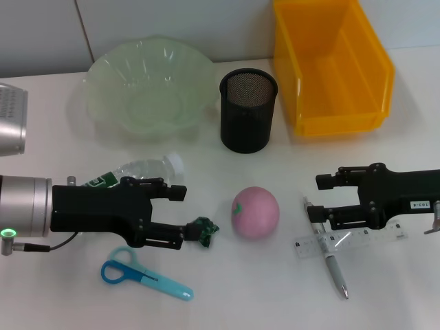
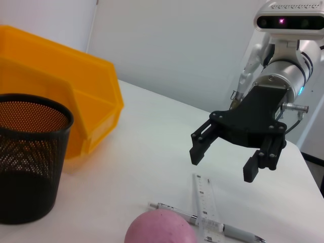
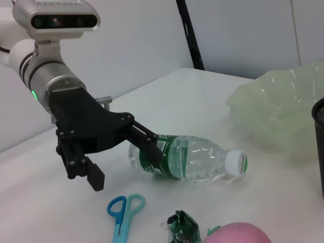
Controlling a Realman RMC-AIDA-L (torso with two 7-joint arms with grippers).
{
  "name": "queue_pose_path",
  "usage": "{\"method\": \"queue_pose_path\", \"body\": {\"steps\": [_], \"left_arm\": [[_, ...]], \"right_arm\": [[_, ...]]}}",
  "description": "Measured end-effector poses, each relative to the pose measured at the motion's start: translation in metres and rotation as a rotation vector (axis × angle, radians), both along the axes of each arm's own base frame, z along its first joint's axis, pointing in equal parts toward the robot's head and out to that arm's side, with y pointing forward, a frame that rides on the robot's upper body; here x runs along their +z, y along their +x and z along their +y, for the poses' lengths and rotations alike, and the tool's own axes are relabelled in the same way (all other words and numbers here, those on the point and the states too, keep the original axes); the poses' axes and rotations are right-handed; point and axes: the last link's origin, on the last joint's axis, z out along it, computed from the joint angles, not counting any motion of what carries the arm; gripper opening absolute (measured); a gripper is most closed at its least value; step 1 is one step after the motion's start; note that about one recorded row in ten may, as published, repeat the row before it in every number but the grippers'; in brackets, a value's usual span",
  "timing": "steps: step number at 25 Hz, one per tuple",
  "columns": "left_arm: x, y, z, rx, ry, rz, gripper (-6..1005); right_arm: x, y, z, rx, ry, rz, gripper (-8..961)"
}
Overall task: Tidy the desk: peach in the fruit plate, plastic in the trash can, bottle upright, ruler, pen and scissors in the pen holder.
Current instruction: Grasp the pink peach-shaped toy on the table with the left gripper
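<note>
In the head view, the left gripper [image 1: 184, 214] is hovering low over the near-left part of the desk with its fingers spread and nothing between them; the bottle [image 1: 141, 170] is lying on its side just behind it, its long axis running across the desk with the white cap pointing toward the centre, so it is sitting beside the fingers and not between them; the scissors [image 1: 141, 273] are lying flat in front of that arm, blades pointing right; the green plastic scrap [image 1: 204, 230] is resting below the tip of the nearer finger, not touching it, which is making it the likeliest next target for this arm; behind, the fruit plate [image 1: 148, 86] and the pen holder [image 1: 247, 110] are standing well apart from the work, with the yellow trash can [image 1: 330, 65] at the back right; the peach [image 1: 255, 212] is sitting between the two arms, somewhat closer to the left fingertips; the right gripper [image 1: 318, 198] is hanging open and empty, its fingers pointing left directly above the pen [image 1: 328, 251], whose long axis is running front to back, crossed by the clear ruler [image 1: 350, 239] lying sideways
</note>
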Motion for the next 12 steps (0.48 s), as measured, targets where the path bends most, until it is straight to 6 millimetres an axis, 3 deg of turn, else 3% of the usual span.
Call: {"method": "queue_pose_path", "body": {"steps": [12], "left_arm": [[0.0015, -0.0018, -0.0003, 0.003, 0.004, 0.0, 858]], "right_arm": [[0.0009, 0.0007, -0.0002, -0.001, -0.001, -0.002, 757]]}}
